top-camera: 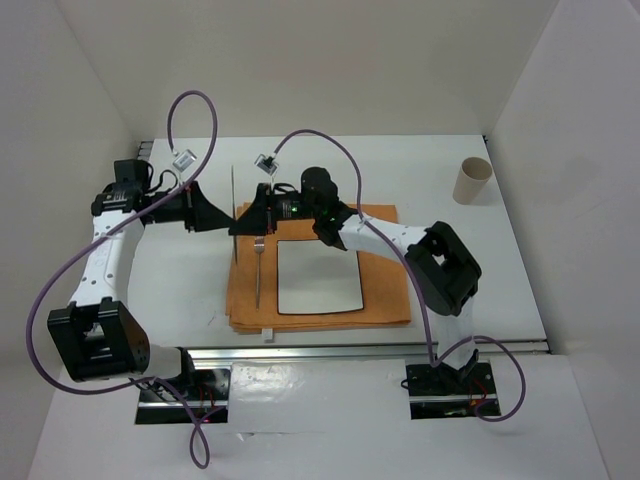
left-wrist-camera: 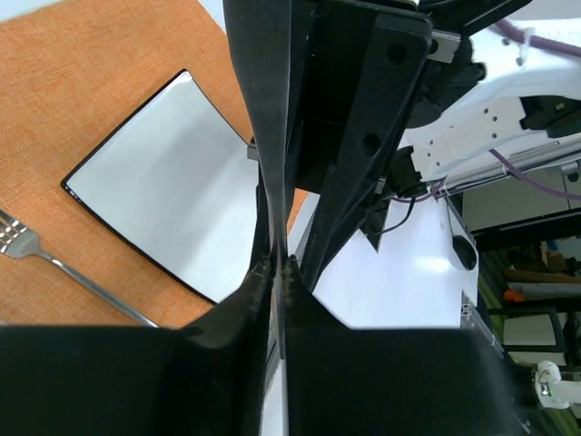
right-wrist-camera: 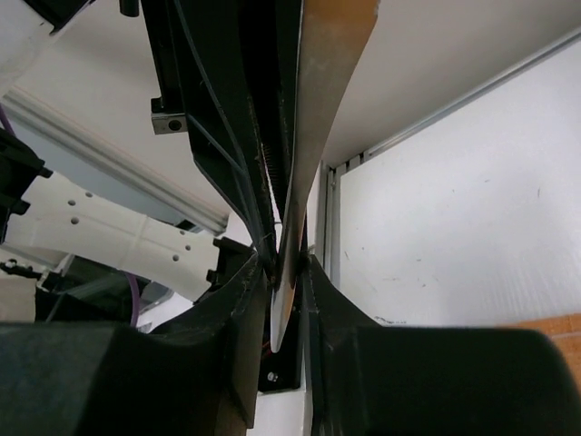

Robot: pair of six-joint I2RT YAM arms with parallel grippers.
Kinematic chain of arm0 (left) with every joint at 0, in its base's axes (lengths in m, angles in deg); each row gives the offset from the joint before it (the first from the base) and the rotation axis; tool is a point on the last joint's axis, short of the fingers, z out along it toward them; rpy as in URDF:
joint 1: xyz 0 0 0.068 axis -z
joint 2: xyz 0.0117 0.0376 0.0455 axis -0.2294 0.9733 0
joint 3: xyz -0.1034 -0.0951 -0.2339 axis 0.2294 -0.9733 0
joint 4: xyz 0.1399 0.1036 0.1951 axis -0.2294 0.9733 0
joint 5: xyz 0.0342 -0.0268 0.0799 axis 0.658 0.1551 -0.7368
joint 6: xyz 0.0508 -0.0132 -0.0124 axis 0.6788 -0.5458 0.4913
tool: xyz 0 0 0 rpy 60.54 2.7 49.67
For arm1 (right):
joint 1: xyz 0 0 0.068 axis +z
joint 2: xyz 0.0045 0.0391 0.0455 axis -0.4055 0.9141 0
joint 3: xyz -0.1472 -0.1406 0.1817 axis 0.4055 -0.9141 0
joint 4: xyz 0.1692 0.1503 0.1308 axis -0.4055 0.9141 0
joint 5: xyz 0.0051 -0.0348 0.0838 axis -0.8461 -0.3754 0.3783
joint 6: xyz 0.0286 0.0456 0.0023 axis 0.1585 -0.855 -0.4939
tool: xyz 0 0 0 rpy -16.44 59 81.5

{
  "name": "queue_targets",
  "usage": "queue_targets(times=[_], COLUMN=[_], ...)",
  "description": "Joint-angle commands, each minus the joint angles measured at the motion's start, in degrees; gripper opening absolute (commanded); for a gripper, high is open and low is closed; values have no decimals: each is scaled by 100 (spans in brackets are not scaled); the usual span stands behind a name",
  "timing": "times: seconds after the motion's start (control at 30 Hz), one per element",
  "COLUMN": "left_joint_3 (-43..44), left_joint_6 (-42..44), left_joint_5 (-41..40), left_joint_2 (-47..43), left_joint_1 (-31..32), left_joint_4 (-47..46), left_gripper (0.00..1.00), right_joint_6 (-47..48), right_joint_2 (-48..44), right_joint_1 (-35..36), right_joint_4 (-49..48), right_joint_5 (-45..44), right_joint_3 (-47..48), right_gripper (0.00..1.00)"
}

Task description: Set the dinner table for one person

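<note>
Above the left edge of the orange cloth (top-camera: 385,290) on the dinner table (top-camera: 175,290), both grippers meet on one knife (top-camera: 233,185), which points front to back. My left gripper (top-camera: 231,222) is shut on it; in the left wrist view the knife (left-wrist-camera: 268,109) runs edge-on between the closed fingertips (left-wrist-camera: 280,263). My right gripper (top-camera: 243,222) comes from the right. Its wrist view shows the blade (right-wrist-camera: 318,109) pinched between its jaws (right-wrist-camera: 289,263), tip toward the bottom of the picture. A fork (top-camera: 258,272) lies on the cloth left of the white black-rimmed plate (top-camera: 318,275).
A tan paper cup (top-camera: 472,180) stands at the back right of the table. Silver rails (top-camera: 400,348) border the near edge. Purple cables loop above both arms. White walls enclose the table on three sides.
</note>
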Motion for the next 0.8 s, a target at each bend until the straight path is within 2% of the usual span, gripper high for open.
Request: queue_targets(times=[0.0, 0.03, 0.13, 0.17, 0.2, 0.27, 0.33, 0.4, 0.5, 0.63, 0.7, 0.77], left_joint_3=[-16, -16, -16, -77, -130, -287, -289, -105, -42, -147, -262, -166], left_joint_6=[-289, -368, -544, -692, -763, -1001, -819, -589, -308, -298, -518, -431], left_joint_5=[130, 130, 130, 130, 200, 314, 367, 437, 438, 324, 157, -271], left_joint_2=[-102, -102, -172, -251, -252, -313, -244, -138, -33, -32, -32, 20], left_joint_1=[15, 15, 15, 15, 15, 67, 68, 129, 129, 129, 129, 129], left_joint_4=[-558, -715, -1075, -1199, -1331, -1665, -1614, -1149, -780, -944, -1226, -1096], left_gripper=[19, 23, 26, 25, 16, 11, 5, 1, 0, 0, 0, 0], right_joint_6=[364, 434, 777, 847, 848, 900, 901, 954, 954, 954, 954, 1067], right_joint_2=[-462, -532, -822, -962, -1024, -1025, -1025, -964, -911, -1024, -1025, -1025], right_joint_1=[60, 60, 60, 60, 60, 60, 60, 60, 60, 60, 60, 60], right_joint_4=[721, 952, 1700, 1701, 1701, 1753, 1823, 1938, 1878, 1824, 2173, 2429], right_joint_5=[-203, -369, -651, -730, -731, -731, -662, -574, -573, -792, -1090, -1267], right_joint_3=[21, -31, -171, -320, -374, -374, -305, -173, -172, -295, -295, -226], right_gripper=[0, 0, 0, 0, 0, 0, 0, 0, 0, 0, 0, 0])
